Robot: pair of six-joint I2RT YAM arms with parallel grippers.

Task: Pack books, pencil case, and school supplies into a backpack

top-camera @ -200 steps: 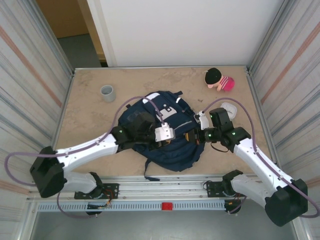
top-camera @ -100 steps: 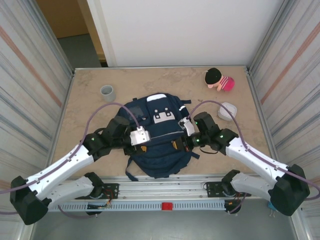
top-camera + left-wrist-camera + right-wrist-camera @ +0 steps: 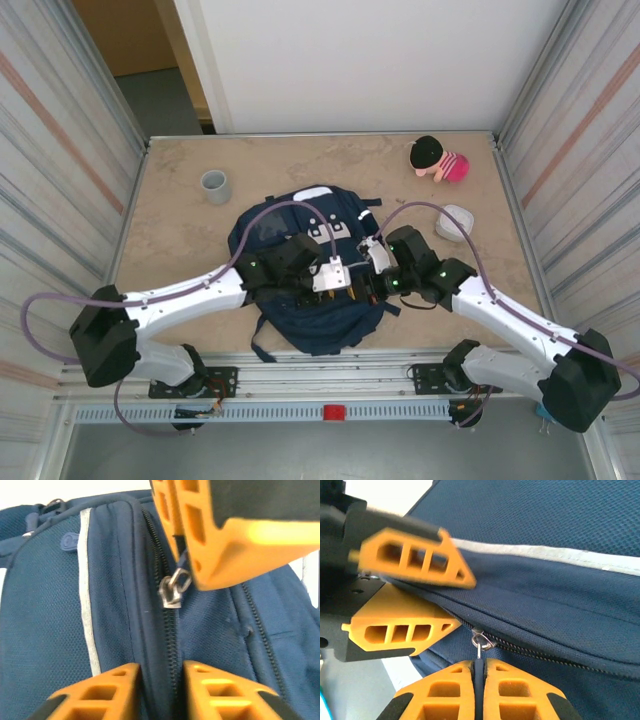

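**Change of state.** In the top view the left gripper (image 3: 161,665) has come in from the backpack's left side to the centre of the frame. It now lies over the middle of the backpack (image 3: 262,228), just beside the right gripper (image 3: 478,664). The right arm has not moved in the last half second. The backpack lies flat and face up at centre frame on the table (image 3: 180,250), as it did half a second ago.

**Meaning for the task.** Judged from this, the step in hand is opening the main zipper: one gripper braces the fabric and the other draws the pull. The visible stretch of zipper is still closed, so packing has probably not begun. The pale round dish (image 3: 455,222) lies on the table at right of centre, apart from the backpack.

**Tool state.**
- Left gripper: jaws narrow, apparently pinched on the fabric ridge carrying the zipper track.
- Right gripper: jaws fully together, clamping the dark tab of the zipper pull (image 3: 172,587).

**View differences.**
- Left wrist view: shows the metal slider and the ridge between the left fingers.
- Right wrist view: shows the clamped tab; one left finger is motion-blurred at upper left.
- Top view: shows the grey cup (image 3: 215,185) at upper left and the plush toy (image 3: 438,158) at upper right.
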